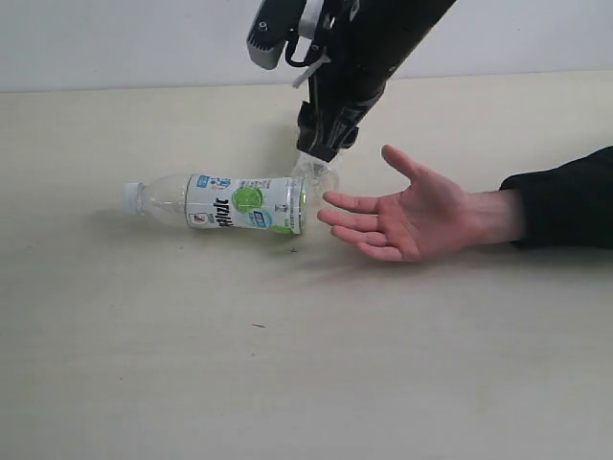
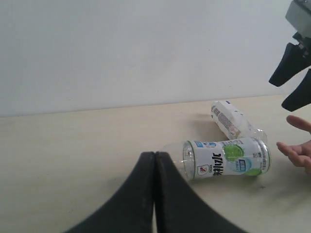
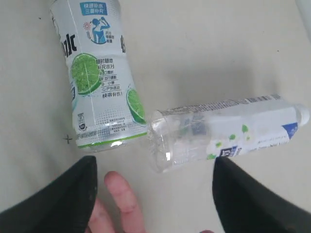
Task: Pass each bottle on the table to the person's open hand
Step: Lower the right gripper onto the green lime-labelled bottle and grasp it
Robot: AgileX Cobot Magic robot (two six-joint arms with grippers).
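Two clear bottles lie on their sides on the pale table (image 1: 144, 364). The lime-label bottle (image 1: 239, 203) points its white cap left. Behind it, the second bottle (image 1: 321, 174) with a white label is mostly covered by my right gripper (image 1: 320, 151), which hangs open just above that bottle's base. In the right wrist view the open fingers (image 3: 82, 187) straddle the base of the second bottle (image 3: 228, 128), beside the lime-label bottle (image 3: 99, 82). The person's open hand (image 1: 412, 216) rests palm-up right of both bottles. My left gripper (image 2: 154, 156) is shut and empty, short of the lime-label bottle (image 2: 226, 158).
The person's dark sleeve (image 1: 565, 201) lies on the table at the right edge. A white wall (image 1: 115, 38) backs the table. The person's fingertips (image 3: 121, 194) lie between my right gripper's fingers, close to the bottle bases.
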